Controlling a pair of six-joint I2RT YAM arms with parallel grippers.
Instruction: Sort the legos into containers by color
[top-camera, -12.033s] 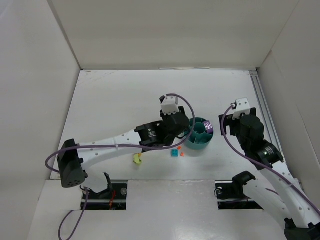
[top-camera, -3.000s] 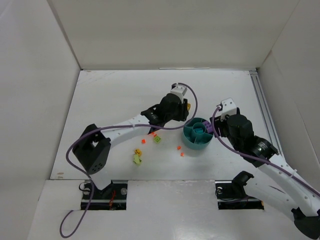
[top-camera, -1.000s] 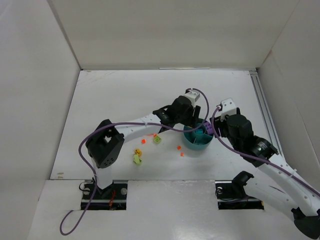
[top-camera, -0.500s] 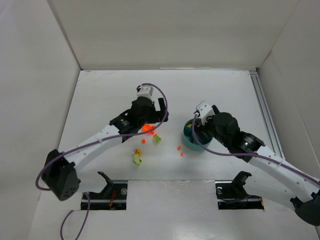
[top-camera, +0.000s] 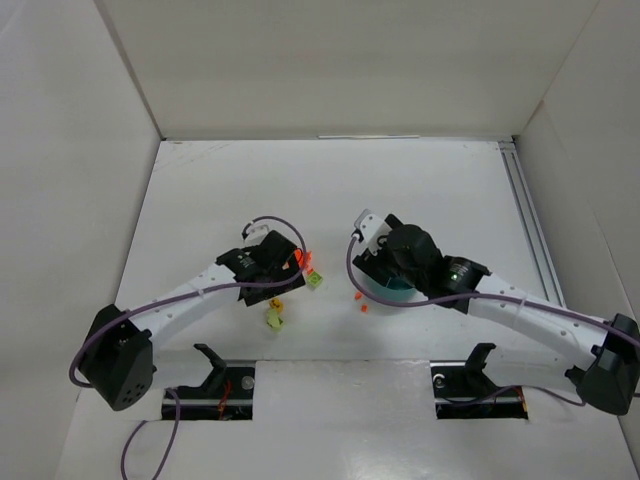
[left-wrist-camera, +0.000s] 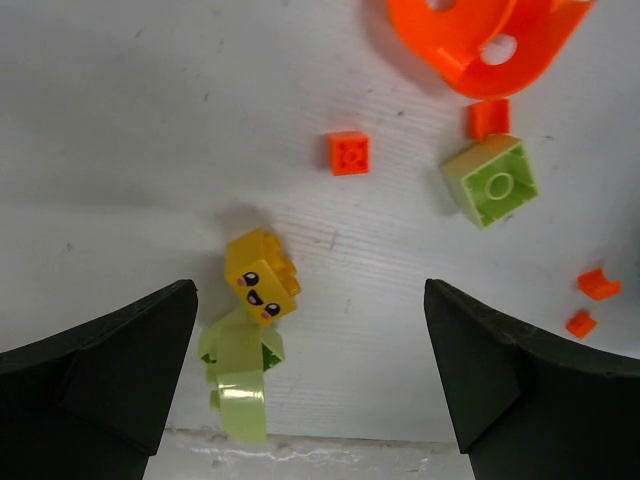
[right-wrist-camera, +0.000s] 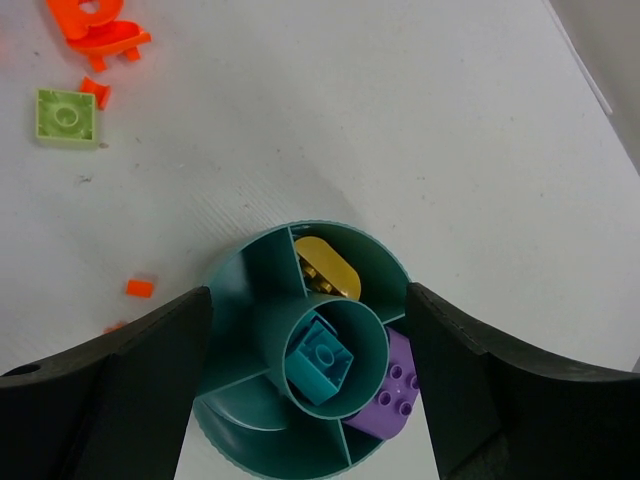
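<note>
Both grippers gape empty. Between the fingers of the right gripper (right-wrist-camera: 308, 290) sits the dish (right-wrist-camera: 250, 310), bottom rim cut off, purple brick (right-wrist-camera: 392, 388) partly hidden. Under the left gripper (left-wrist-camera: 310, 290) lie loose legos (left-wrist-camera: 262, 280), orange piece (left-wrist-camera: 480, 40) cropped.

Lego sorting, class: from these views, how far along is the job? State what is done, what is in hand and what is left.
Done: teal brick in the centre cup of the dish, yellow piece and purple brick in separate wedges. In hand: nothing; left gripper and right gripper are open. Left on the table: yellow face brick, lime brick, lime piece, large orange piece, small orange bits.
</note>
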